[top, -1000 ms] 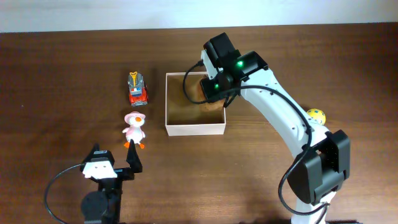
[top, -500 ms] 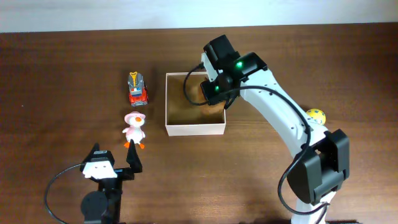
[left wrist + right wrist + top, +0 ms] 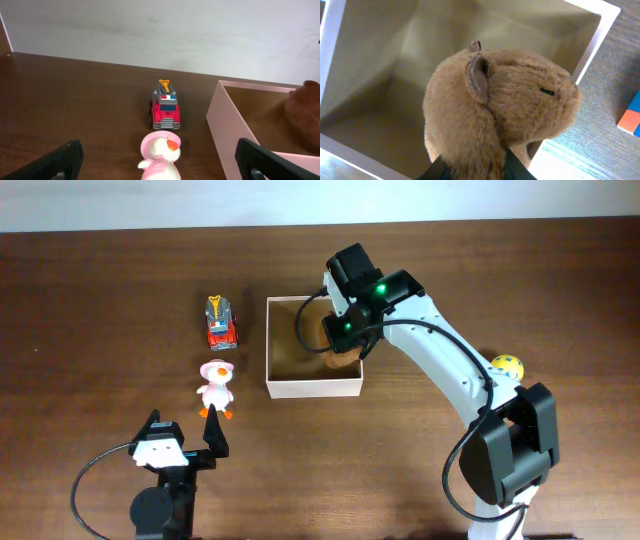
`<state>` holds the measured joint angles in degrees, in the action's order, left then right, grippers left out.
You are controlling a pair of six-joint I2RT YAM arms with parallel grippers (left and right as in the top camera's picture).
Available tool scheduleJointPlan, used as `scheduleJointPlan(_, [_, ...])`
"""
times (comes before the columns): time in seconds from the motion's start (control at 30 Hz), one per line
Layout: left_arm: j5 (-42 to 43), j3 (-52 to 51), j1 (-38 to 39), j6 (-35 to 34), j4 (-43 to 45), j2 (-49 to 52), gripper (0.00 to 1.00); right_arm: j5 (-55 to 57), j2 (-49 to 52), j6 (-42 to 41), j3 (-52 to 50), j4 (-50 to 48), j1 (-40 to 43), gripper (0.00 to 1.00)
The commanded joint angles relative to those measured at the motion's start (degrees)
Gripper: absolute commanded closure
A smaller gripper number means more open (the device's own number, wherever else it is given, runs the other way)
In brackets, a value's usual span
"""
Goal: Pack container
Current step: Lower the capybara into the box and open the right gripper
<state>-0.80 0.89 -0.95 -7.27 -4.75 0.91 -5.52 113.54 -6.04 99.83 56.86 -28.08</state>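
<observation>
1. Left of the container (image 3: 312, 388), level with its far-left corner and apart from the wall: toy truck (image 3: 222, 323).
2. Just nearer the robot than the truck, also left of the container, beside its near-left corner: duck toy (image 3: 216, 387).
3. Over the container's right half, within its walls: plush animal (image 3: 500, 115).
4. Well apart, right of the container: ball (image 3: 508, 365).

No text, label, brand or number can be read anywhere, neither on the truck (image 3: 165, 111) nor on the container (image 3: 312, 388).

Lab: robot arms (image 3: 440, 365), wood tbl (image 3: 100, 300)
</observation>
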Motion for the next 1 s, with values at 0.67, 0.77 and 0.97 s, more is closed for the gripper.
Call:
scheduleJointPlan(0.67, [0.6, -0.3, -0.3, 0.9, 0.0, -0.2, 0.01, -4.9, 2.1, -0.9, -3.9, -2.0, -0.5, 0.65])
scheduleJointPlan(0.77, [0.6, -0.3, -0.3, 0.9, 0.0, -0.2, 0.01, -4.9, 2.1, -2.0, -3.9, -1.3, -0.5, 0.64])
scheduleJointPlan(0.97, [0.6, -0.3, -0.3, 0.9, 0.0, -0.2, 0.01, -4.9, 2.1, -1.9, -3.9, -0.3, -0.5, 0.64])
